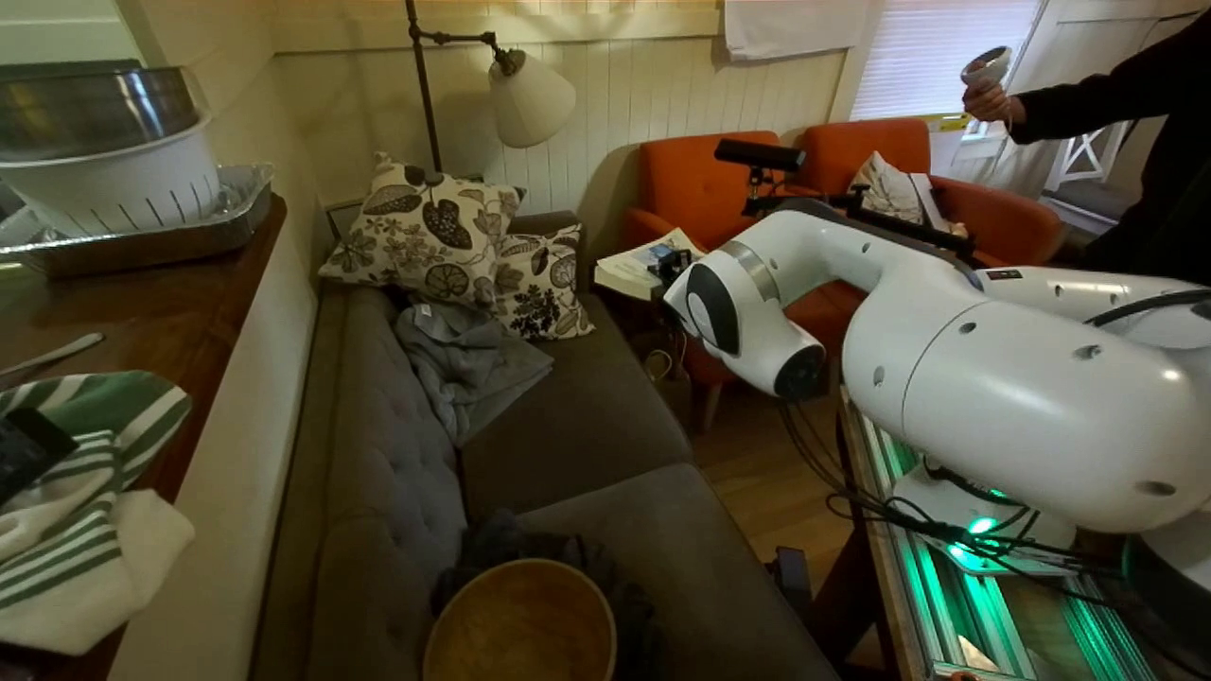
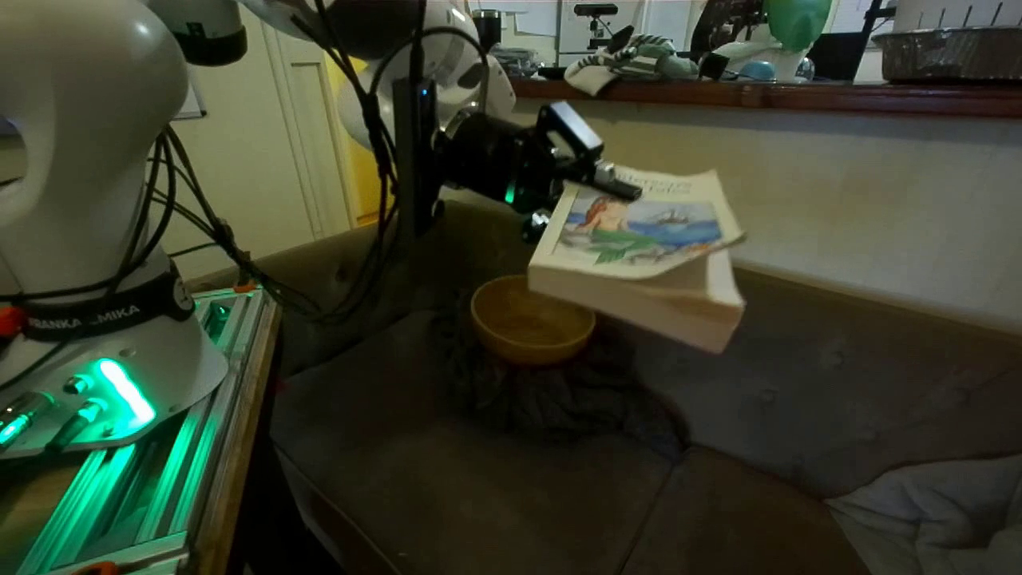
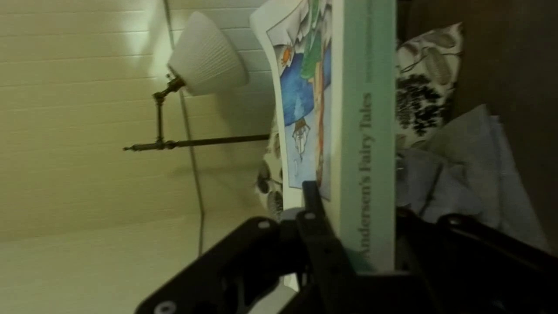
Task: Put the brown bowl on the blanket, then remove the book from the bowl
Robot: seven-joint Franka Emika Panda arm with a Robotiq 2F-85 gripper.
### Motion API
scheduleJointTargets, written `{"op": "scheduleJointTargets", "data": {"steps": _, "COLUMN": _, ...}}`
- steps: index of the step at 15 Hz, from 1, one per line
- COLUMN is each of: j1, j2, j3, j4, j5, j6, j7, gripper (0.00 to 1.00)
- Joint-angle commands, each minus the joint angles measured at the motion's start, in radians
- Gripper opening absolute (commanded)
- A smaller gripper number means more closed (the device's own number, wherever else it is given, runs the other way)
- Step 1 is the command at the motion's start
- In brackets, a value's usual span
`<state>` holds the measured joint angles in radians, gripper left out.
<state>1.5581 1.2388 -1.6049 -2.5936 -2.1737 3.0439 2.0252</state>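
Note:
The brown bowl (image 2: 531, 323) stands upright on a dark rumpled cloth (image 2: 551, 403) on the sofa seat. The bowl also shows at the bottom of an exterior view (image 1: 520, 624); no contents are visible inside it. My gripper (image 2: 589, 206) is shut on a thick paperback book (image 2: 639, 239) and holds it in the air, above the sofa. One finger lies on the front cover; the other is mostly hidden. In the wrist view the book's green spine (image 3: 368, 131) stands between the fingers. A grey blanket (image 1: 473, 364) lies on the sofa's far end.
Patterned pillows (image 1: 426, 236) lean at the sofa's far end near a lamp (image 1: 530, 95). The sofa backrest (image 1: 378, 473) runs along a ledge (image 2: 718, 96) bearing a striped cloth and containers. Orange chairs (image 1: 700, 189) stand beyond the arm. A person (image 1: 1154, 142) stands at the back.

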Motion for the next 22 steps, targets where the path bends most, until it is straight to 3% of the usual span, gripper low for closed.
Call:
{"op": "scheduleJointTargets", "data": {"steps": 1, "j1": 0.061, "j2": -0.059, "j3": -0.118, "j4": -0.027, "j5": -0.176, "j6": -0.188, "j7": 0.044, "gripper": 0.06}}
{"op": "scheduleJointTargets", "data": {"steps": 2, "j1": 0.073, "j2": -0.045, "j3": -0.149, "j4": -0.023, "j5": -0.225, "j6": -0.214, "j7": 0.042, "gripper": 0.06}}
{"op": "scheduleJointTargets", "data": {"steps": 3, "j1": 0.108, "j2": -0.159, "j3": -0.204, "j4": -0.056, "j5": -0.152, "j6": -0.332, "j7": -0.170, "gripper": 0.06}}
{"op": "scheduleJointTargets", "data": {"steps": 5, "j1": 0.131, "j2": -0.180, "j3": -0.256, "j4": -0.038, "j5": -0.203, "j6": -0.387, "j7": -0.269, "gripper": 0.06}}
{"op": "scheduleJointTargets", "data": {"steps": 6, "j1": 0.129, "j2": -0.226, "j3": -0.223, "j4": -0.053, "j5": -0.086, "j6": -0.413, "j7": -0.320, "gripper": 0.06}}
{"op": "scheduleJointTargets", "data": {"steps": 7, "j1": 0.149, "j2": -0.252, "j3": -0.246, "j4": -0.056, "j5": -0.078, "j6": -0.439, "j7": -0.365, "gripper": 0.24}}
{"op": "scheduleJointTargets", "data": {"steps": 11, "j1": 0.163, "j2": -0.333, "j3": -0.248, "j4": -0.070, "j5": -0.056, "j6": -0.477, "j7": -0.425, "gripper": 0.24}}
{"op": "scheduleJointTargets", "data": {"steps": 12, "j1": 0.163, "j2": -0.337, "j3": -0.248, "j4": -0.071, "j5": -0.057, "j6": -0.479, "j7": -0.426, "gripper": 0.24}}
{"op": "scheduleJointTargets", "data": {"steps": 13, "j1": 0.163, "j2": -0.340, "j3": -0.248, "j4": -0.072, "j5": -0.057, "j6": -0.480, "j7": -0.426, "gripper": 0.06}}
{"op": "scheduleJointTargets", "data": {"steps": 14, "j1": 0.172, "j2": -0.350, "j3": -0.260, "j4": -0.070, "j5": -0.091, "j6": -0.580, "j7": -0.367, "gripper": 0.06}}
{"op": "scheduleJointTargets", "data": {"steps": 15, "j1": 0.130, "j2": -0.220, "j3": -0.233, "j4": -0.049, "j5": -0.178, "j6": -0.562, "j7": -0.196, "gripper": 0.06}}
{"op": "scheduleJointTargets", "data": {"steps": 16, "j1": 0.128, "j2": -0.239, "j3": -0.263, "j4": -0.042, "j5": -0.247, "j6": -0.613, "j7": -0.175, "gripper": 0.06}}
{"op": "scheduleJointTargets", "data": {"steps": 17, "j1": 0.169, "j2": -0.360, "j3": -0.322, "j4": -0.060, "j5": -0.296, "j6": -0.741, "j7": -0.234, "gripper": 0.06}}
{"op": "scheduleJointTargets", "data": {"steps": 20, "j1": 0.180, "j2": -0.408, "j3": -0.408, "j4": -0.062, "j5": -0.466, "j6": -0.938, "j7": -0.136, "gripper": 0.06}}
{"op": "scheduleJointTargets", "data": {"steps": 21, "j1": 0.119, "j2": -0.254, "j3": -0.290, "j4": -0.028, "j5": -0.361, "j6": -0.896, "j7": -0.032, "gripper": 0.06}}
{"op": "scheduleJointTargets", "data": {"steps": 22, "j1": 0.106, "j2": -0.259, "j3": -0.292, "j4": -0.019, "j5": -0.362, "j6": -0.927, "j7": 0.015, "gripper": 0.06}}
